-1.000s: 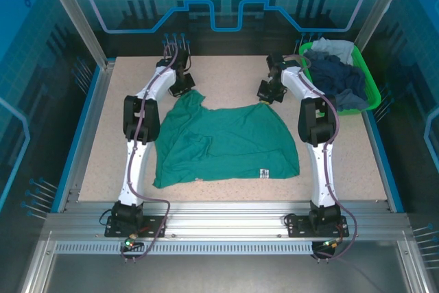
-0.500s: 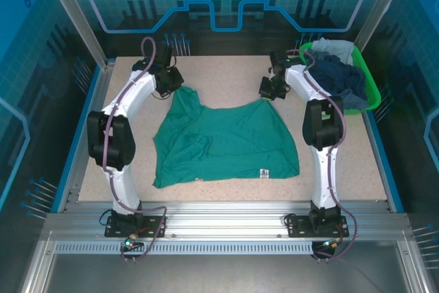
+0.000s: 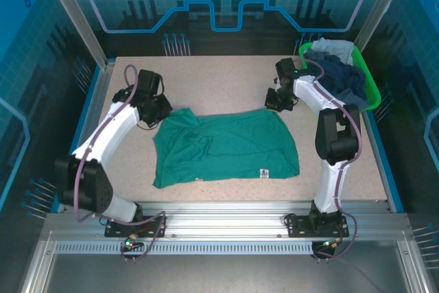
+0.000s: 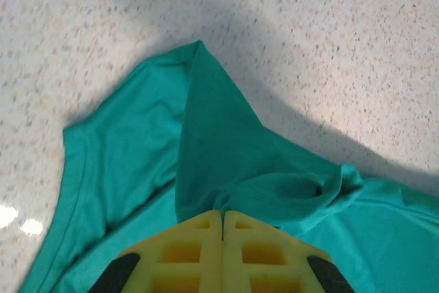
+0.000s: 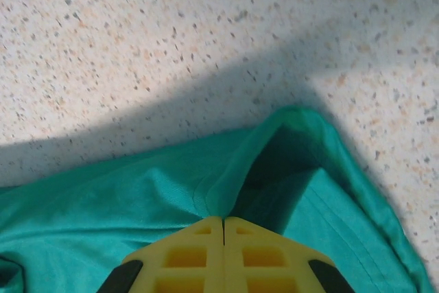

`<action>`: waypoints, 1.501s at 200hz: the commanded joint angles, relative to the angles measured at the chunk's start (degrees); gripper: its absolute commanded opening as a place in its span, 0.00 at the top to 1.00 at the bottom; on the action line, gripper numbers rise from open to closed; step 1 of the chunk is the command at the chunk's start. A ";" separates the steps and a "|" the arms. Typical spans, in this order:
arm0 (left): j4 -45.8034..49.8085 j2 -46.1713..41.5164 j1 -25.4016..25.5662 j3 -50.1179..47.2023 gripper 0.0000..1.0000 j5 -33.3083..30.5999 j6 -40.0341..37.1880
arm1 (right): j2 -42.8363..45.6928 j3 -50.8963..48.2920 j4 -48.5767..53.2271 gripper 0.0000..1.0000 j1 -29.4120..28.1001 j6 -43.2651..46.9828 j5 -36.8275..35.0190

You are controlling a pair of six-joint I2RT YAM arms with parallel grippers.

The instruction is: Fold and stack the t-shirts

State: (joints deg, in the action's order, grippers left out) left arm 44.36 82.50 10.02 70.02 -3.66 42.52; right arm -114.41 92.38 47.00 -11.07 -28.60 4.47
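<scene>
Moved: left gripper [image 3: 163,110] has been swung left and nearer, right gripper [image 3: 276,101] slightly nearer; the far edge of the shirt [image 3: 226,145] is now lifted off the table.
Shirt: teal, spread at the middle of the table [image 3: 226,77].
Fingers: both pairs are clamped on its far corners.
Writing: white tag [image 3: 263,172] by the near hem, unreadable.
Top view: green basket [image 3: 374,94], far right, heaped with a navy and a grey-blue shirt.
Wrist views: cloth is seen pinched between closed yellow tips.

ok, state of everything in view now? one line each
teal t-shirt: unfolded on the table, left side rumpled
left gripper: shut on the teal t-shirt's far-left corner
right gripper: shut on its far-right corner
basket: upright, holding shirts
navy t-shirt: heaped unfolded in the basket
grey-blue t-shirt: heaped unfolded at its far end
</scene>
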 commanded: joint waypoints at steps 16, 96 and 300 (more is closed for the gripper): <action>4.75 -6.77 1.93 -8.15 1.00 -2.66 6.22 | 4.92 -5.00 -1.66 1.00 0.30 0.57 -2.18; 4.90 -10.91 3.80 -14.05 1.00 -2.06 11.83 | 8.34 -10.85 -2.10 1.00 -0.29 -1.72 -2.23; 6.04 -16.24 4.40 -16.85 0.48 -2.09 16.76 | 20.15 -22.93 -1.42 0.60 -0.55 -9.51 -10.63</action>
State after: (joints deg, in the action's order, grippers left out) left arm 52.25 65.19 18.55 48.80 -5.23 62.41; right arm -99.20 68.64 45.41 -11.79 -34.04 -4.23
